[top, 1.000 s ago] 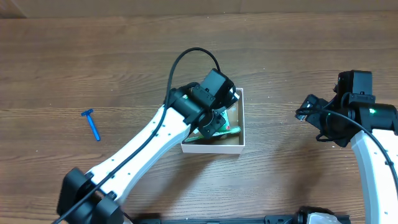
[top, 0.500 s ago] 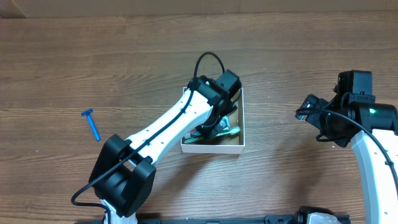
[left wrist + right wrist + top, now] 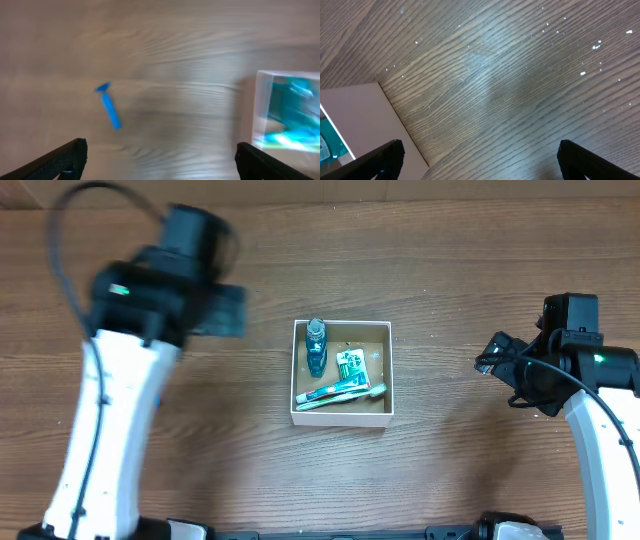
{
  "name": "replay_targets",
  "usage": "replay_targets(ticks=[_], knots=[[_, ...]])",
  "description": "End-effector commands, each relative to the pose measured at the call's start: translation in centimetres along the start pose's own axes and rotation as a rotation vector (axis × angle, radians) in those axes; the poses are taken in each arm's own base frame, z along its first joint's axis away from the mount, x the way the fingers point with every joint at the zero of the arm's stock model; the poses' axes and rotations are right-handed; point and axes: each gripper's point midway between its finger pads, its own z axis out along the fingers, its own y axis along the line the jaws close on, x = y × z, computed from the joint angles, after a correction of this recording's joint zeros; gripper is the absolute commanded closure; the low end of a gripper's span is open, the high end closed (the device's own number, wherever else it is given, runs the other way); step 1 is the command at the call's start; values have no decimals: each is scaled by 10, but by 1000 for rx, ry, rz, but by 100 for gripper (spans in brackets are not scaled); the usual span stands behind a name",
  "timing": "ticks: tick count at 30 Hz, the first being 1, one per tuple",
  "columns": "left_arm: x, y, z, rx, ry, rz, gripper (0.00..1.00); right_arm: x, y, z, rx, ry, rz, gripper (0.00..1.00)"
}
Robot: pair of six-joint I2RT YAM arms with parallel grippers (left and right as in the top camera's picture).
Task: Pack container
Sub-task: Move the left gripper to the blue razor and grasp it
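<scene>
The container (image 3: 341, 418), a white-walled box with a brown floor, sits mid-table. Inside lie a teal bottle (image 3: 317, 346), a green-and-white packet (image 3: 351, 366) and a toothbrush (image 3: 340, 391). My left gripper (image 3: 228, 311) is blurred with motion, up and to the left of the box; in the left wrist view it (image 3: 160, 155) stands open and empty over bare wood. A blue razor (image 3: 109, 106) lies ahead of it, with the container (image 3: 262, 110) at the right edge. My right gripper (image 3: 497, 361) hangs right of the box, open and empty (image 3: 480, 152), the container wall (image 3: 350, 115) at its left.
The wooden table (image 3: 450, 270) carries nothing else that shows. In the overhead view the left arm (image 3: 110, 420) covers the spot where the razor lies. The right arm (image 3: 600, 430) occupies the right edge.
My left gripper opened and swung out of the container to the upper left, leaving the toiletries inside. The right arm has not moved.
</scene>
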Motion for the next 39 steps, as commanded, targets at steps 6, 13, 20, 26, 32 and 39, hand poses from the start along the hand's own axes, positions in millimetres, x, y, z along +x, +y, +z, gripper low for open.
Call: replay_targets(ticks=[6,13,20,26,32,39], knots=[[59,106,120,5,228,-450,0,-1,-1,0,-2,-6,3,0],[107,106,207,7,364,-440,0,-1,-1,0,0,-2,3,0],[135,99,262,13,501,-419,0,0,-2,0,0,-2,0,0],[143,98,270,11,532,-417,36,0,-2,0,1,-1,0,0],[146,97,268,11,546,-416,77,0,-2,0,1,0,0,0],[152,96,263,12,580,-415,96,0,-2,0,1,0,0,0]])
